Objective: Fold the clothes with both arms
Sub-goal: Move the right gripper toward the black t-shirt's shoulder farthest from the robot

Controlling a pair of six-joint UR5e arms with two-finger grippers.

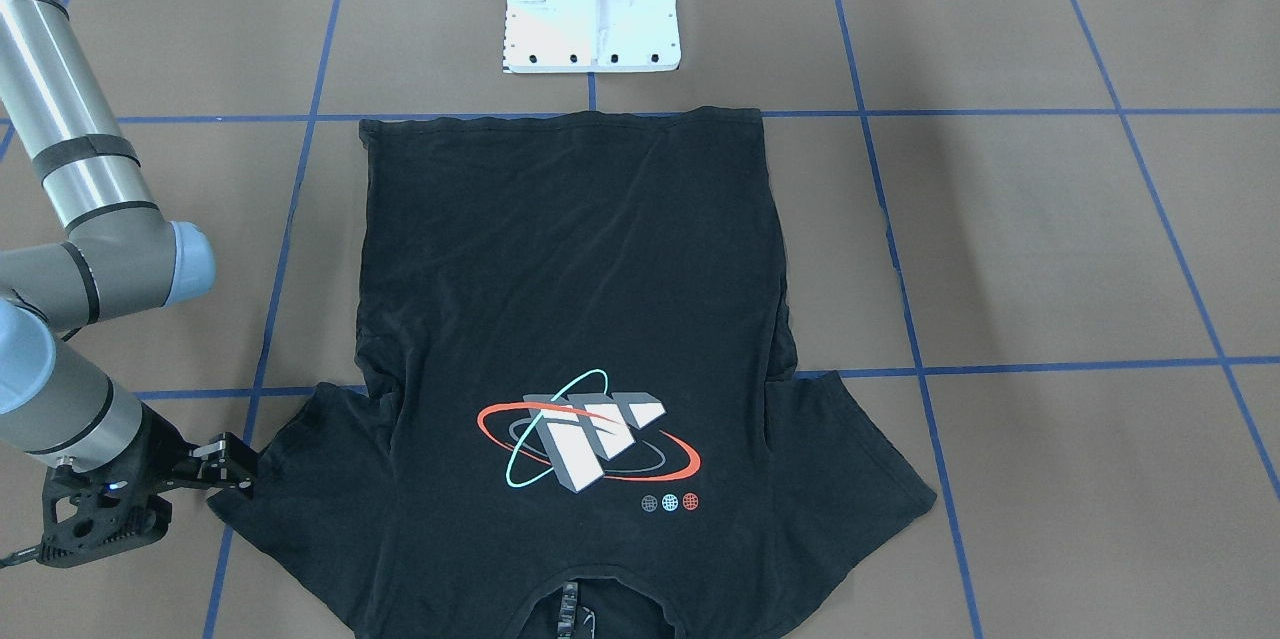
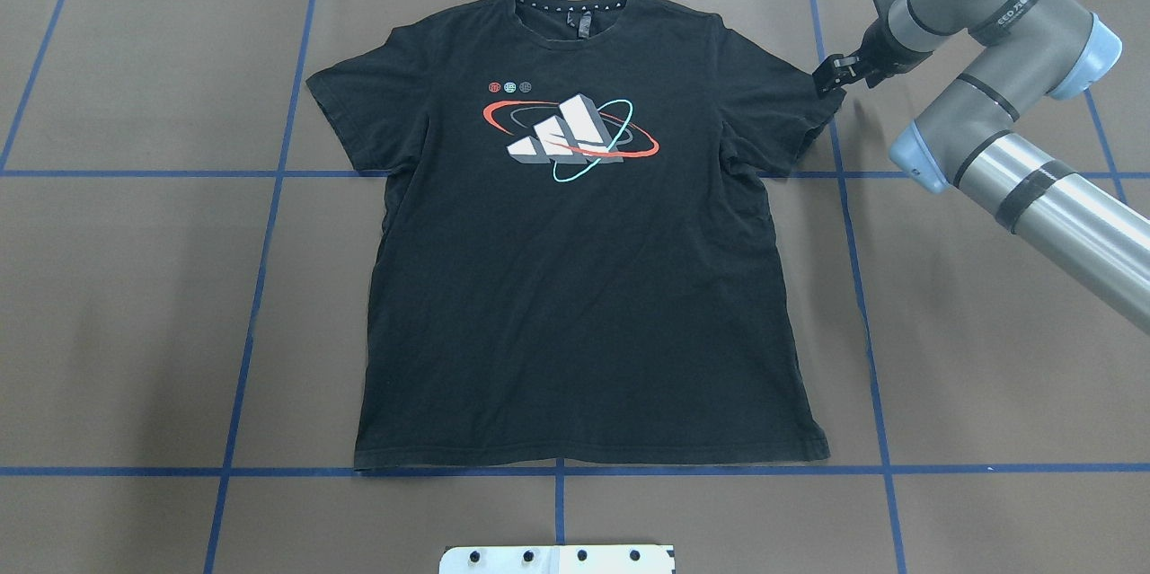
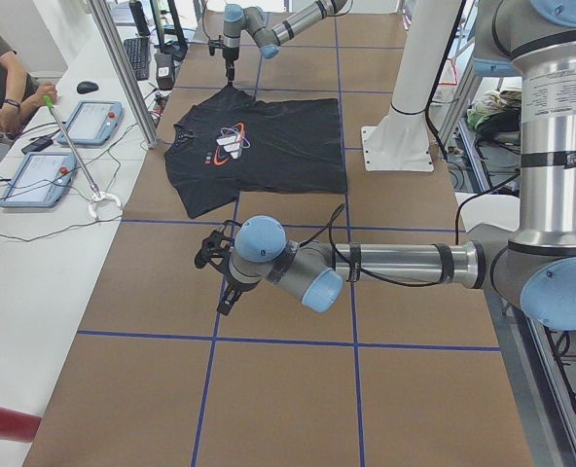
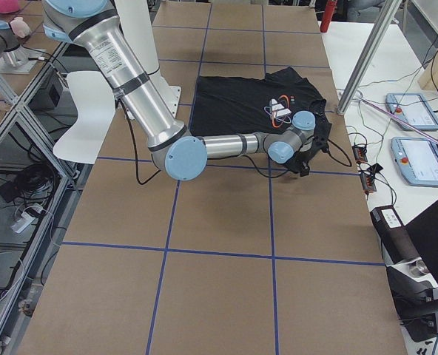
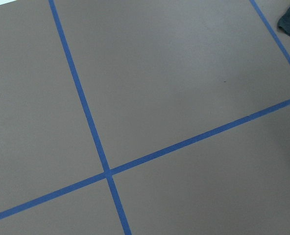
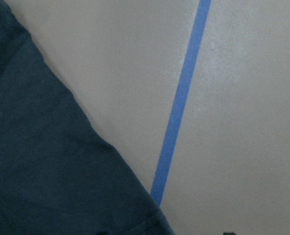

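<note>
Brown taped desk [image 2: 135,287] carries the T-shirt [image 2: 584,287] flat; right tool [image 2: 828,78], jaws apart at its sleeve hem, should pinch both layers. Left tool [image 3: 215,268]: wide open, empty.

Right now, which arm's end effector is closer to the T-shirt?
Right. The right end effector sits at the T-shirt sleeve; the left end effector hangs over bare table, well away.

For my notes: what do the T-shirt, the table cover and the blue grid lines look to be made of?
T-shirt: soft knit cloth, probably cotton, matte black; it lies limp with fine wrinkles.
Table cover: brown paper or thin card, matte, with its sheet edge showing at the far side.
Blue lines: likely adhesive tape, faintly shiny, in even strips laid on the cover.
</note>
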